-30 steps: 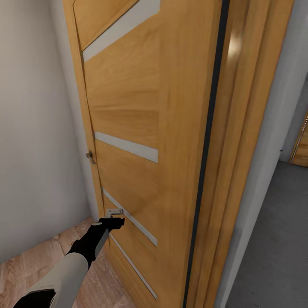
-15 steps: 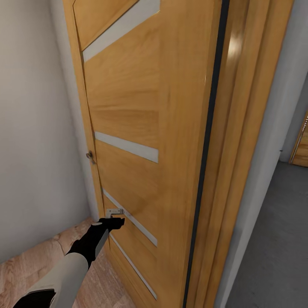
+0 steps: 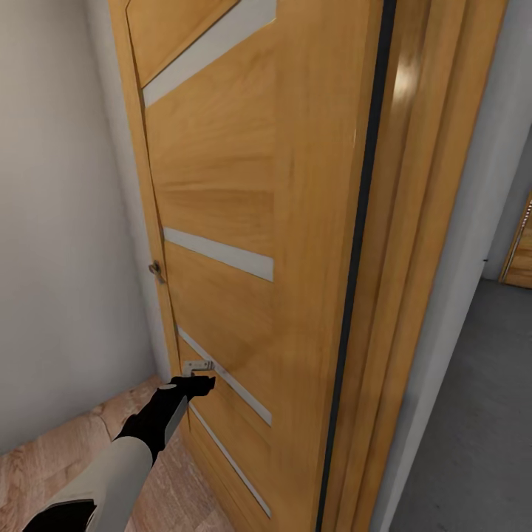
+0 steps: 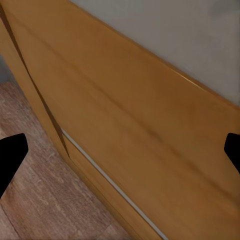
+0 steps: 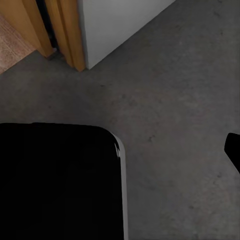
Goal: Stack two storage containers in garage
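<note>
The two storage containers are out of view. A wooden door [image 3: 222, 207] with pale horizontal strips stands open right in front of me. My left gripper [image 3: 193, 384] reaches low toward the door. In the left wrist view its black fingertips [image 4: 10, 155] stand far apart at the picture's edges, open on nothing, facing the door panel [image 4: 130, 125]. One right fingertip [image 5: 232, 147] shows at the edge of the right wrist view, over the dark grey concrete floor [image 5: 175, 100].
The door frame [image 3: 399, 244] and a white wall end [image 3: 473, 222] stand to the right, with the grey floor [image 3: 480, 414] past them. Light wood planks [image 3: 44, 458] and a white wall [image 3: 59, 222] are on the left. A dark robot part [image 5: 55, 180] covers the right wrist view's corner.
</note>
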`<state>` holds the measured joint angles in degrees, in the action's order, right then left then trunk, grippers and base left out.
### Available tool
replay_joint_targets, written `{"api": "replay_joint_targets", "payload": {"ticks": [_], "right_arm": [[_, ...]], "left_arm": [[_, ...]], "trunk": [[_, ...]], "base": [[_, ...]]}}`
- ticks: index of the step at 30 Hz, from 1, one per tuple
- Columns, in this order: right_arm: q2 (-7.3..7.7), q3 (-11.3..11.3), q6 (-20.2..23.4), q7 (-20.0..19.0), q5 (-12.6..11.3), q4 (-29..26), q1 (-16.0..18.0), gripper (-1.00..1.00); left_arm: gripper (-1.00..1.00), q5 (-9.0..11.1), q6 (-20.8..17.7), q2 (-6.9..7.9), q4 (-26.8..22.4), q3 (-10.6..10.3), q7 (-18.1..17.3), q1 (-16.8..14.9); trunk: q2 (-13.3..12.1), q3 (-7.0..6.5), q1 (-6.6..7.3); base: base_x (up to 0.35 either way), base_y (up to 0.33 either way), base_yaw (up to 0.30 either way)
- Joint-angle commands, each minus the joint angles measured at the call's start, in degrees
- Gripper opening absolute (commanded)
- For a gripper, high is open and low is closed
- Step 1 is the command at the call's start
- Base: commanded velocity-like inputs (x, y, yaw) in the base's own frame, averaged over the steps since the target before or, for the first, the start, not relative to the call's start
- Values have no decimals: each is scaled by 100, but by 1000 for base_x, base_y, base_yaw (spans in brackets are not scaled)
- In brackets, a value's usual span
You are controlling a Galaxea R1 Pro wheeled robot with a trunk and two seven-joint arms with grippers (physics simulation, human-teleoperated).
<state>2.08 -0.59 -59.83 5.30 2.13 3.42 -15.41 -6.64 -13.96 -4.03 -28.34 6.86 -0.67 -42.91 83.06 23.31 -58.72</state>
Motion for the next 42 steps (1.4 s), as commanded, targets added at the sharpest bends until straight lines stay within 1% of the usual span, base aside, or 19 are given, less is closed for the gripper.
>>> {"api": "replay_joint_targets", "payload": {"ticks": [1,12,16,42], "right_arm": [[0,-2,-17,32,26,7,3,100],[1,-2,-17,32,25,9,3,100],[3,1,-17,32,25,7,3,100],[1,-2,-17,32,25,7,3,100]], "left_arm": [[100,31,-31,-267,-15,26,-48,-1],[100,31,-28,-259,-13,26,-48,-3],[100,31,-28,-257,-13,26,-48,-1],[100,31,-28,-256,-13,26,-48,-5]], "trunk": [[2,5,-1],[2,5,-1],[2,5,-1],[2,5,-1]], "base": [[0,0,0],[0,0,0],[0,0,112],[0,0,284]]}}
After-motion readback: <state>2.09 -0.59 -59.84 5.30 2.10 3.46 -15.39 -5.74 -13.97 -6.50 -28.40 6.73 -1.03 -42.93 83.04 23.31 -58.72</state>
